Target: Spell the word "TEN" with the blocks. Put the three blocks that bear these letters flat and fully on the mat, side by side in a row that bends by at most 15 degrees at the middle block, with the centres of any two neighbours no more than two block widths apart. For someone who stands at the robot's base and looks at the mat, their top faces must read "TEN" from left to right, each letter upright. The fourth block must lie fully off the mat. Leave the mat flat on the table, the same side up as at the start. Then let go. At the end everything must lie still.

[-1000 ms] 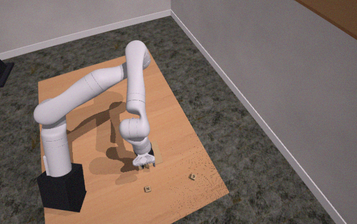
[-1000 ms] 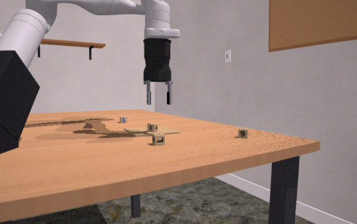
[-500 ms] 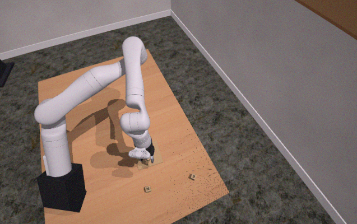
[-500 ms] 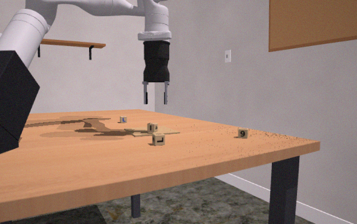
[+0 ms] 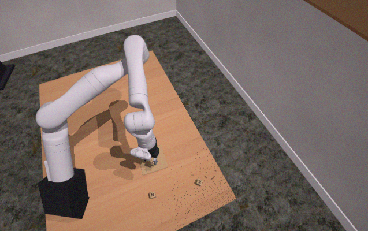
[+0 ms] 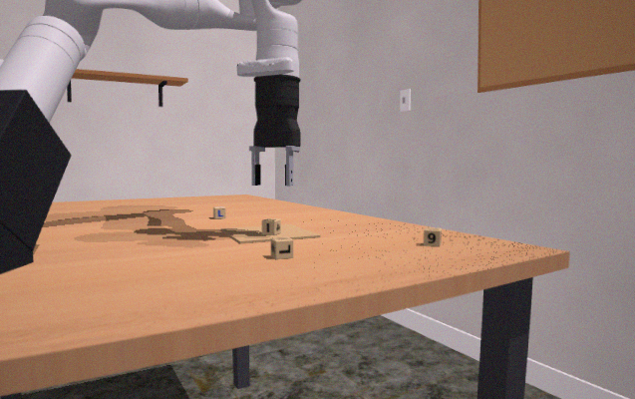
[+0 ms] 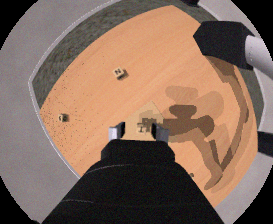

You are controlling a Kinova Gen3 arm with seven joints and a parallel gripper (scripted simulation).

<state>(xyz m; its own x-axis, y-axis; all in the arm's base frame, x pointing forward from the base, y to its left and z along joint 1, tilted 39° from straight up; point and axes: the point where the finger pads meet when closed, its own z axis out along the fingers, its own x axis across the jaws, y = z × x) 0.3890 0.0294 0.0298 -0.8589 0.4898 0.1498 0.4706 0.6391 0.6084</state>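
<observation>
Hovers with open pincer (image 5: 151, 161) (image 6: 272, 184) (image 7: 138, 128) above one block (image 5: 152, 163) (image 6: 271, 227) (image 7: 143, 128) on the mat (image 5: 163, 165) (image 6: 303, 233) (image 7: 151, 109), leaving the N block (image 5: 152, 195) (image 6: 281, 248) (image 7: 119, 73) nearer, the 9-sided block (image 5: 199, 182) (image 6: 432, 237) (image 7: 63, 118) right and the blue-L block (image 6: 218, 212) far left, all three off it.

Arm bent over, claw (image 5: 151, 162) (image 6: 272, 185) (image 7: 138, 128) pointing down, fingers spread wide.
</observation>
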